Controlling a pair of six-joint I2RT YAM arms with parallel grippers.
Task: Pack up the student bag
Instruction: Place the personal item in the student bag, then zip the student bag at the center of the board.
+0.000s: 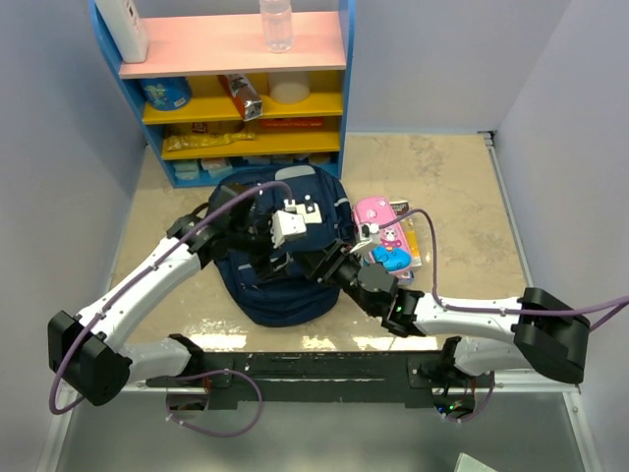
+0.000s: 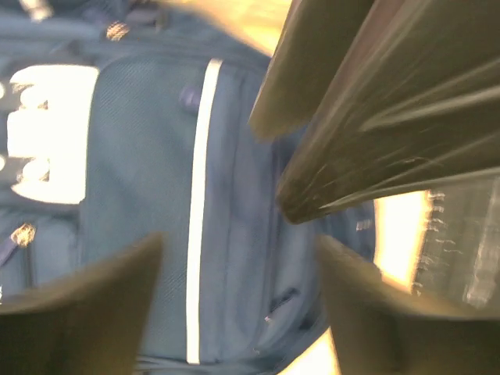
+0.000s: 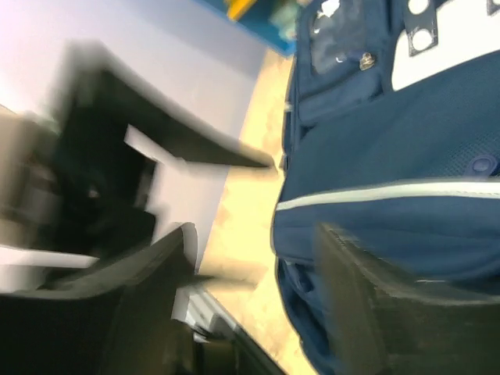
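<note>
over the middle of the table [image 1: 462, 226], my left gripper [image 2: 238, 246] hovers part-open and empty above the student bag [image 1: 290, 300], which lies flat; the right gripper [image 3: 254, 233] alongside is wide and empty. i judge we're opening the bag: next, pinch a zip pull.

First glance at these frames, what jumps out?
A navy striped student bag lies mid-table, with the left arm and right arm both bent in over it. A pink pencil case sits just right of it, and a stocked blue shelf unit stands at the far edge.
</note>
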